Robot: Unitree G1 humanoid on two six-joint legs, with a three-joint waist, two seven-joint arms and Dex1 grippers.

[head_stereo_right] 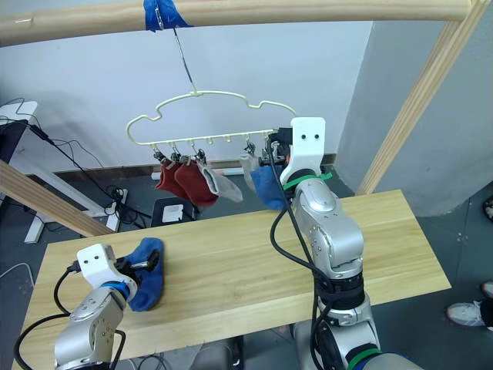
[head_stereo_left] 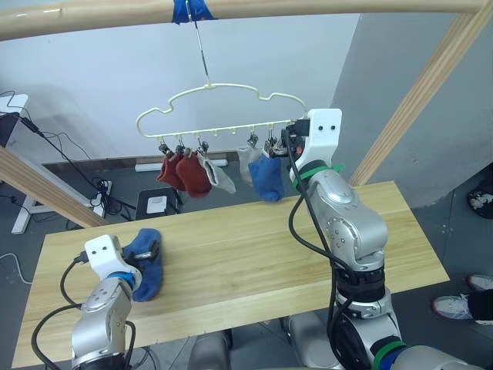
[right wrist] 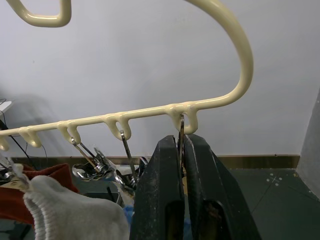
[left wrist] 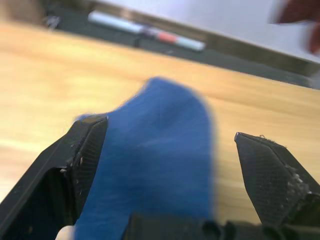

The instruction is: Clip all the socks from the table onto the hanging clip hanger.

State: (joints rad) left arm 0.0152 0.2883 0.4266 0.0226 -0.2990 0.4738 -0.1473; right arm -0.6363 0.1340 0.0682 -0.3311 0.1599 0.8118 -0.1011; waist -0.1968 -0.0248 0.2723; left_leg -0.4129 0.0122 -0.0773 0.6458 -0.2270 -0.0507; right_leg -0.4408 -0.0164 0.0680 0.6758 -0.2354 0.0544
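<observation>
Nearest to us, the left gripper [left wrist: 165, 165] sits low at the near left of the table [head_stereo_left: 254, 254], and we've got its jaws spread wide either side of the last blue sock [head_stereo_left: 145, 262], one finger [left wrist: 82, 150] brushing the knit and the other standing clear. Nothing is pinched yet; we read this as lining up for the pick, jaws straddling the sock so a simple close would take it. That forearm reaches in over the near edge, wrist pointing away from us over the planks.

Working down from the biggest things: the long pale table runs across the scene, and above its far edge the clip hanger [head_stereo_left: 223, 116] hangs by its hook from a wooden pole [head_stereo_left: 231, 11], where blue tape [head_stereo_left: 192, 9] marks the spot. It hangs high so the socks can dangle free. We count five already up there: two rust red socks [head_stereo_left: 183, 171] on the left, a grey sock [head_stereo_left: 217, 173] beside them, another grey sock [head_stereo_left: 248, 160] and a blue sock [head_stereo_left: 267, 176] towards the right.

The right arm rears up steeply from the near right, elbow bent, wrist tipped to the hanger's right end. The right gripper [right wrist: 181, 150] has its jaws pressed together on the wire of the end clip [right wrist: 181, 131], right under its loop. Our guess is that it's steadying the hanger, or holding that clip ready, for the sixth sock.

So five are clipped, and one is left on the table.
</observation>
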